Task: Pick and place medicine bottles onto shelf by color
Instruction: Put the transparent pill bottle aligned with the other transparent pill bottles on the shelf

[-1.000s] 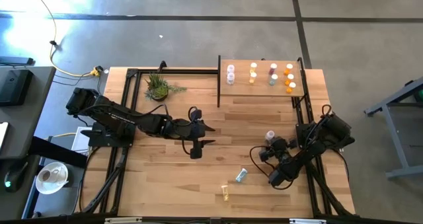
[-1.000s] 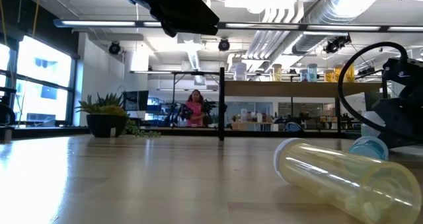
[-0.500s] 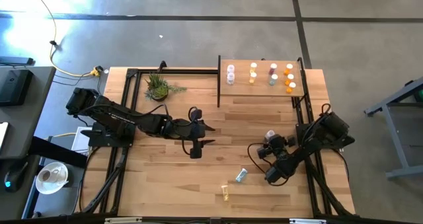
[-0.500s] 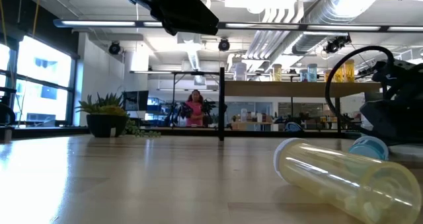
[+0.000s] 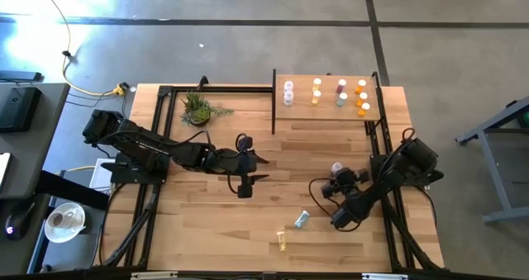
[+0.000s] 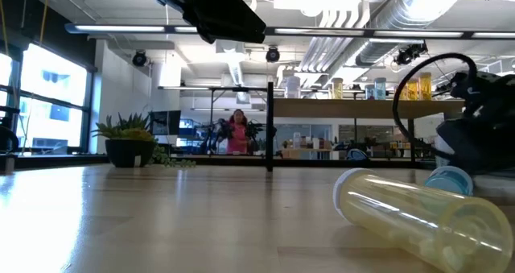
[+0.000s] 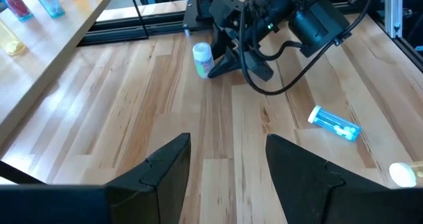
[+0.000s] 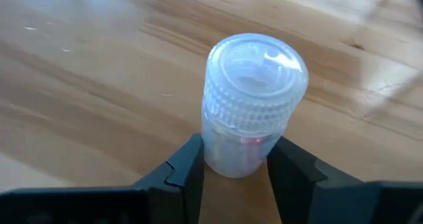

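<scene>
My right gripper (image 5: 335,179) is at the table's right middle, shut on a pale bottle with a ribbed white cap (image 8: 254,85); the bottle also shows in the left wrist view (image 7: 202,57). My left gripper (image 5: 250,169) hangs open and empty over the table's middle. A pale blue bottle (image 5: 301,220) and a yellow bottle (image 5: 282,242) lie on their sides near the front edge. The shelf (image 5: 297,111) at the far right carries several upright bottles. My right gripper pinches the pale bottle's body just below the cap (image 8: 218,159) between its two fingers (image 8: 184,168), one on each side. The bottle stands upright, cap up. Its base shows between the fingertips, but I cannot tell whether it rests on the table.
A small potted plant (image 5: 198,108) stands at the far left of the table. The shelf's black frame post (image 5: 274,98) rises at its left end. The yellow bottle (image 6: 410,217) lies close before the low camera, and the blue one (image 6: 447,179) lies behind it.
My right arm has shifted a little toward the table's left edge; the pale bottle stays upright between its fingers. My left arm has kept still.
</scene>
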Available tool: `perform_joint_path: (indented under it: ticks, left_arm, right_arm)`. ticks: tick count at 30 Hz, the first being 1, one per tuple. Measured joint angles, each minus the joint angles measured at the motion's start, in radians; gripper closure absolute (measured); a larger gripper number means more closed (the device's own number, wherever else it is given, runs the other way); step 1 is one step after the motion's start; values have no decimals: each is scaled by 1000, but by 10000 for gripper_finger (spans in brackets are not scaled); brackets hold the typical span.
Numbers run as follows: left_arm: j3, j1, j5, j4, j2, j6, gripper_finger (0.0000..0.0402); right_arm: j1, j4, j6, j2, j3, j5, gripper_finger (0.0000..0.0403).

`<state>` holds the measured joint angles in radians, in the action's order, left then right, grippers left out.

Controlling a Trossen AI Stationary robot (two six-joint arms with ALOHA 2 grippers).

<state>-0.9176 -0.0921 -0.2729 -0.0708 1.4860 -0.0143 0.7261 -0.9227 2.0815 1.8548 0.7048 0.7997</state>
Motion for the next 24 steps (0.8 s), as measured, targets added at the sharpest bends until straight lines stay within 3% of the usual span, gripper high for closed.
perform_joint_path:
  ticks: [13,20,24]
  left_arm:
    - [0,55,13,61,0,-91,216]
    - [0,183,119,101,0,-204,216]
    - [0,254,181,101,0,-248,216]
  right_arm:
    - [-36,-2,-240,-162,66,64,280]
    - [-130,19,-436,-302,66,64,280]
    - [-182,85,-625,-376,66,64,280]
